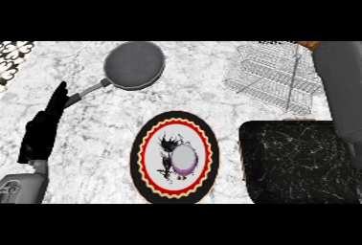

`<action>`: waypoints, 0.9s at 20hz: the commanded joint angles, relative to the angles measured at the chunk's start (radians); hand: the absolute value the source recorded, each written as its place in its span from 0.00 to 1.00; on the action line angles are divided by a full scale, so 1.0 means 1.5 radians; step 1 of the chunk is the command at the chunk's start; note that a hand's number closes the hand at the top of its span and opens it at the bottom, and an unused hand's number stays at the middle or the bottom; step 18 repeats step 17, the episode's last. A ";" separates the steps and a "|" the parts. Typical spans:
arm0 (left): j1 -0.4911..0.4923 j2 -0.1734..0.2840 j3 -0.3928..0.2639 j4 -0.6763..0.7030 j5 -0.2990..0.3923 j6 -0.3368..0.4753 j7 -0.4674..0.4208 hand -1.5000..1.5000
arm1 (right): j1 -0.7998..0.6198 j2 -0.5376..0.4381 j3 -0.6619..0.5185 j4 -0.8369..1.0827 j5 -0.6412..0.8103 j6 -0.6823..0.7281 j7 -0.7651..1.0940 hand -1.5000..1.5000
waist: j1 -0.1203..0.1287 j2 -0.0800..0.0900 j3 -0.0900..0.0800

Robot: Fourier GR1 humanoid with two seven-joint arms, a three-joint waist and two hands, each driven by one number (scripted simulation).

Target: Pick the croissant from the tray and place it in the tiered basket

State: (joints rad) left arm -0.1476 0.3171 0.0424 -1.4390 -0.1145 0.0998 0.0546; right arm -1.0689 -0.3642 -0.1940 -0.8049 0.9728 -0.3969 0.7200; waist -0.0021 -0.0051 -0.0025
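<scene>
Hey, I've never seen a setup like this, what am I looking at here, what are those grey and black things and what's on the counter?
This is one view from a humanoid robot's head, looking steeply down at a marble counter. The left hand rests open at the left, holding nothing. The grey right forearm reaches up the right edge toward the wire tiered basket; its hand is out of sight. On the counter lie a grey frying pan, a patterned plate and a dark tray. A brown bit shows by the forearm's tip, possibly the croissant.

You are viewing white-grey marbled counter [92,143] filling frame; black-and-white patterned surface [14,57] showing beyond counter's far-left corner.
</scene>
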 commanded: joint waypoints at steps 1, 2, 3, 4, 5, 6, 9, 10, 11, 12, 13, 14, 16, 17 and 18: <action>0.001 -0.029 -0.018 -0.017 -0.027 0.030 0.017 0.50 | 0.006 -0.027 -0.008 -0.079 0.002 0.025 0.063 0.00 | -0.004 0.000 0.001; 0.030 -0.014 -0.013 -0.039 -0.017 0.010 0.013 0.50 | 0.055 -0.023 -0.009 -0.148 -0.018 0.060 0.085 0.00 | -0.012 -0.005 0.002; -0.007 0.003 0.020 0.002 0.002 0.002 0.017 0.50 | 0.043 -0.035 -0.018 -0.163 -0.019 0.080 0.115 0.00 | -0.016 -0.004 0.001; 0.013 -0.002 0.007 -0.037 -0.002 0.004 0.037 0.50 | 0.058 -0.037 -0.025 -0.202 -0.032 0.106 0.141 0.00 | -0.018 -0.008 0.001; 0.027 -0.009 0.001 -0.035 -0.008 0.008 0.025 0.50 | 0.100 -0.039 -0.043 -0.232 -0.056 0.102 0.134 0.00 | -0.020 -0.007 0.002; 0.059 -0.014 0.004 -0.021 -0.015 0.017 -0.021 0.50 | 0.103 -0.040 -0.040 -0.285 -0.070 0.144 0.158 0.00 | -0.025 -0.010 0.001; 0.048 -0.013 0.004 -0.026 -0.021 0.019 -0.007 0.50 | 0.217 -0.057 -0.067 -0.407 -0.117 0.182 0.157 0.00 | -0.026 -0.007 0.002; 0.063 0.008 0.021 -0.036 -0.007 0.003 -0.013 0.50 | 0.227 -0.058 -0.066 -0.467 -0.125 0.215 0.190 0.00 | -0.034 -0.012 0.001; 0.030 0.001 0.023 -0.018 0.004 -0.003 0.007 0.50 | 0.275 -0.061 -0.087 -0.505 -0.151 0.203 0.162 0.00 | -0.036 -0.008 0.002; 0.047 -0.006 0.017 -0.053 0.003 0.004 0.026 0.50 | 0.329 -0.056 -0.086 -0.552 -0.160 0.218 0.159 0.00 | -0.036 -0.010 0.002; 0.047 0.005 0.021 -0.036 -0.005 0.000 0.004 0.50 | 0.353 -0.066 -0.101 -0.601 -0.179 0.236 0.166 0.00 | -0.033 -0.008 0.002; 0.051 0.004 0.028 -0.034 0.000 0.003 0.012 0.50 | 0.387 -0.059 -0.110 -0.654 -0.193 0.230 0.155 0.00 | -0.045 -0.011 0.002; 0.052 -0.013 0.012 -0.027 -0.017 0.014 -0.009 0.50 | 0.448 -0.069 -0.153 -0.732 -0.245 0.258 0.154 0.00 | -0.039 -0.007 0.002; 0.046 -0.008 0.009 -0.055 -0.015 0.008 0.019 0.50 | 0.499 -0.059 -0.166 -0.768 -0.257 0.259 0.143 0.00 | -0.030 -0.006 0.002; 0.046 -0.008 0.009 -0.055 -0.015 0.008 0.019 0.50 | 0.499 -0.059 -0.166 -0.768 -0.257 0.259 0.143 0.00 | -0.030 -0.006 0.002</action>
